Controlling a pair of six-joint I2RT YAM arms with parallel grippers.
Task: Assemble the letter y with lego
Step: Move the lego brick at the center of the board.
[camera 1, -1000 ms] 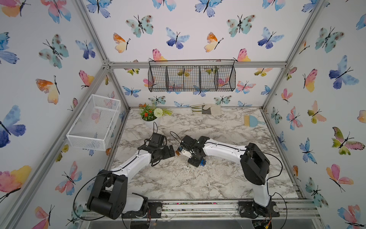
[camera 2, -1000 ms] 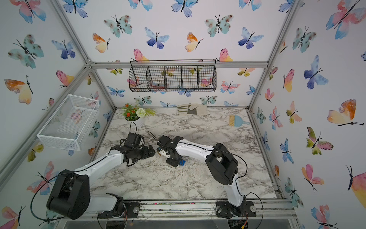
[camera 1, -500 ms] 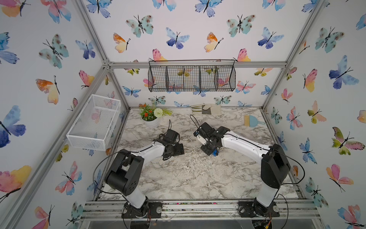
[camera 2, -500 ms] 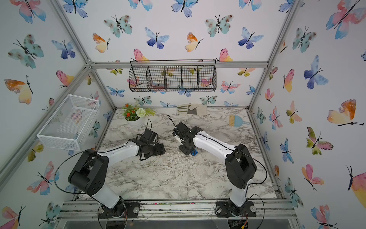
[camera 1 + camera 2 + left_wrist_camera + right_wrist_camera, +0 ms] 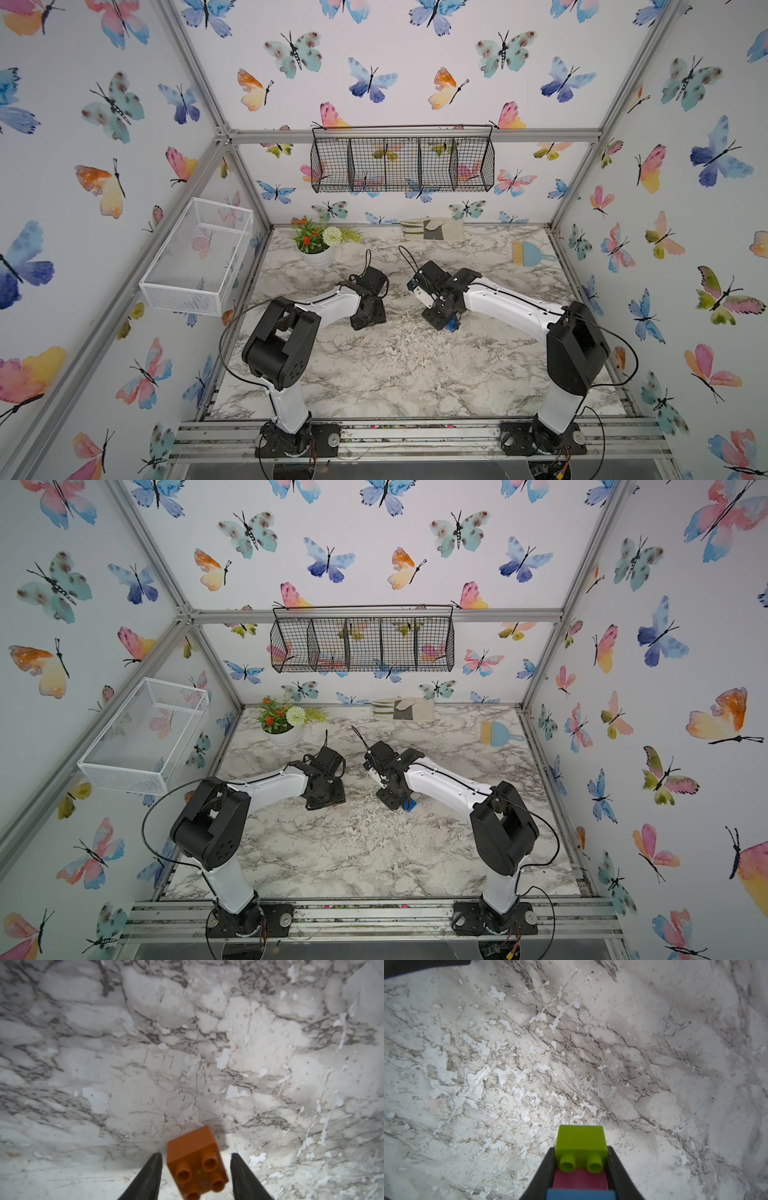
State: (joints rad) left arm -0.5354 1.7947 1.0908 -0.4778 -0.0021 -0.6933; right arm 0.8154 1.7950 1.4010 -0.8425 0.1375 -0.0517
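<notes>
Left end effector (image 5: 195, 1154) is narrowing around the orange brick (image 5: 196, 1165) on the surface (image 5: 187, 1064), slight gaps remaining: not yet gripped. Right end effector (image 5: 580, 1148) stays clamped on the green-pink-blue stack (image 5: 581, 1139), awaiting it.

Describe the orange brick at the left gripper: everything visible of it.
The orange brick is a small square block of glossy plastic, its four hollow round studs facing the left wrist camera. It appears to rest on the marble table, casting a shadow, turned askew between the dark fingers of the left gripper. Thin gaps show on both sides, so nothing visibly grips it. One corner is cut off at the picture's edge.
</notes>
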